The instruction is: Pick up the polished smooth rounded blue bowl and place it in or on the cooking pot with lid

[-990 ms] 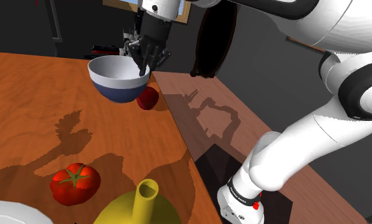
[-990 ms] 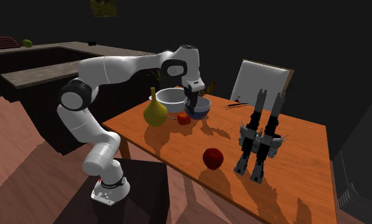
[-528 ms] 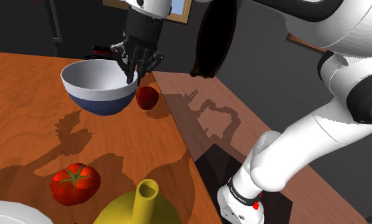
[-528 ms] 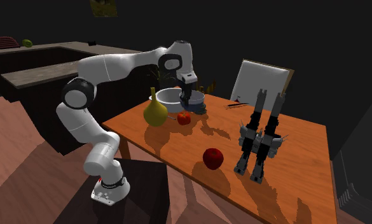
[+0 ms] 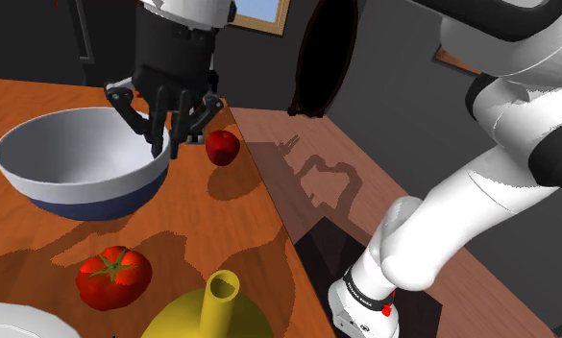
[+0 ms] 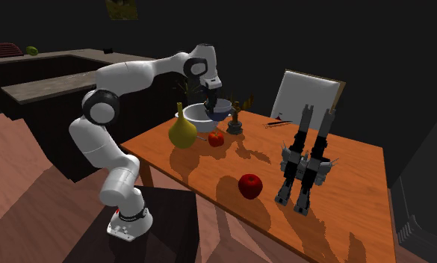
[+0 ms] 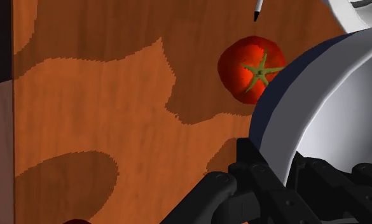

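Halfway there: the pincer, clamped on the rim of the blue-and-white bowl, holds it above the table at the shoulder view's left. Placement on the white cooking pot remains undone.

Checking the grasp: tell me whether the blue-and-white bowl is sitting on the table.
No: the bowl hangs above the table, its rim pinched in the gripper, its shadow falling on the wood below.

I stood in what looked like a home kitchen. A wooden table held a tomato and an apple, a dark counter ran far left, and a framed picture hung on the wall.
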Controlling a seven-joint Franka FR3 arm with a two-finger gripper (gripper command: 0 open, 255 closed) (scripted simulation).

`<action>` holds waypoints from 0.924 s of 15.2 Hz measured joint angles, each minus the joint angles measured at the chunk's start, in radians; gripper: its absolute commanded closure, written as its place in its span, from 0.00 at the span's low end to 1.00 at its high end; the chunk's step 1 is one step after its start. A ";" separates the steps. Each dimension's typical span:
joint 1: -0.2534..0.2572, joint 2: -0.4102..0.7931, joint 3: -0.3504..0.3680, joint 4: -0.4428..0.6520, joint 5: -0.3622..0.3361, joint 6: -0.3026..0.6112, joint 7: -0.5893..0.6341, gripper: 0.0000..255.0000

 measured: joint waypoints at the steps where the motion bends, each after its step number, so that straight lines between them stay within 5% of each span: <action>1: 0.008 0.012 0.021 0.011 -0.005 0.002 0.030 1.00; 8: 0.068 0.147 0.164 0.151 -0.088 -0.010 0.241 1.00; 14: 0.185 0.359 0.281 0.357 -0.256 -0.061 0.459 1.00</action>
